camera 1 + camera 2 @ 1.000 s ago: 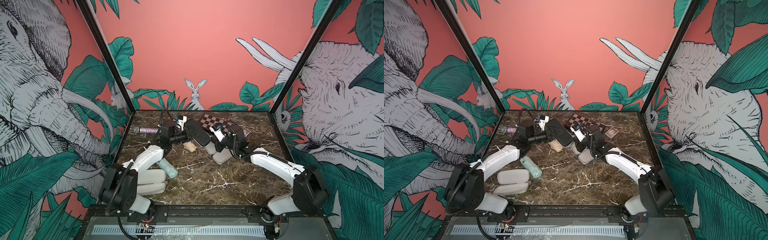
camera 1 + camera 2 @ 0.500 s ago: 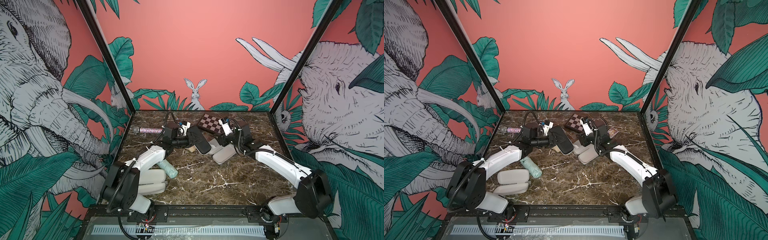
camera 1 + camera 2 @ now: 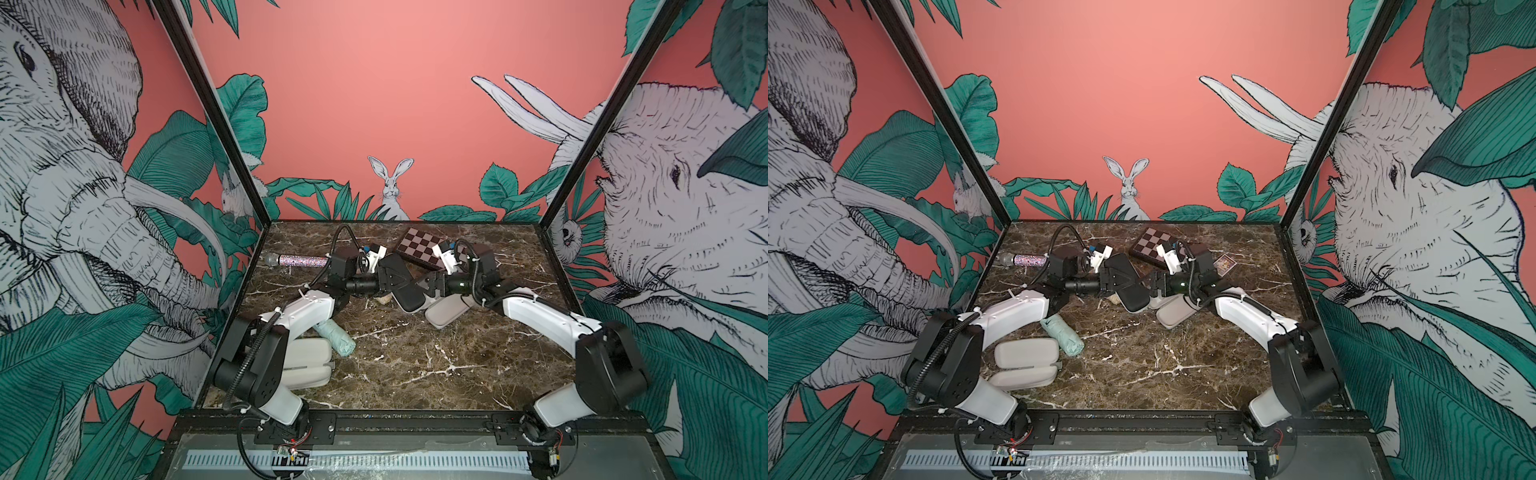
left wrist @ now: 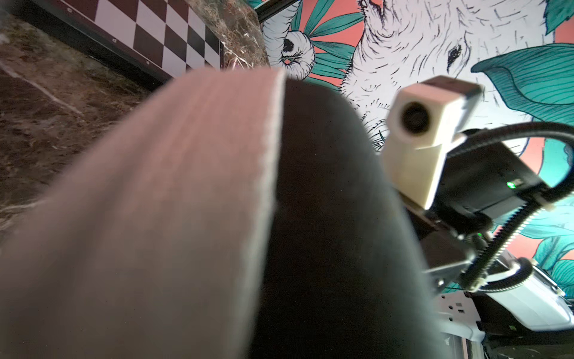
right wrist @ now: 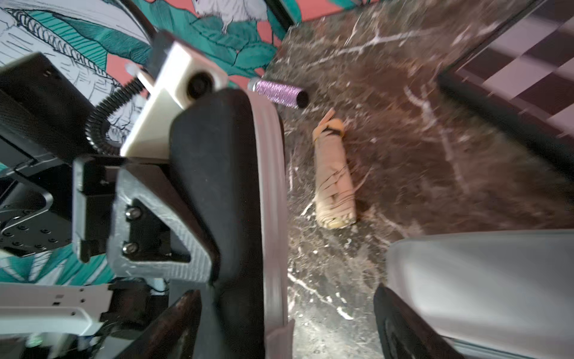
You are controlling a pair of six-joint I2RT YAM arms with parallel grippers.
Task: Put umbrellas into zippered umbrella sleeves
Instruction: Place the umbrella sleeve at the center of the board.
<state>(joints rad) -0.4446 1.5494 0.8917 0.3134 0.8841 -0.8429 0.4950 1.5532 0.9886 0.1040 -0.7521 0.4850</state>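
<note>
While the left gripper clamps the black sleeve across its broad faces and holds it tilted above the counter, toward the back edge, the right gripper stands just beside that sleeve with its fingers spread wide, holding nothing. The shell looks stiff and light, so a flat pinch across it should hold. Its smooth curved skin could slip if it is swung. I cannot tell whether an umbrella is inside.

The tan umbrella lies on the counter beneath the left gripper. It looks like a soft, crinkled fabric roll, light and squashy, and is best taken across its middle, not by the loose strap end.

The open beige sleeve, its likely home, lies under the right arm with its 2 halves spread.

The mint umbrella rests toward the corner by the left arm's base, just beside the open pale sleeve. It should squash the same way under a grip.
</note>
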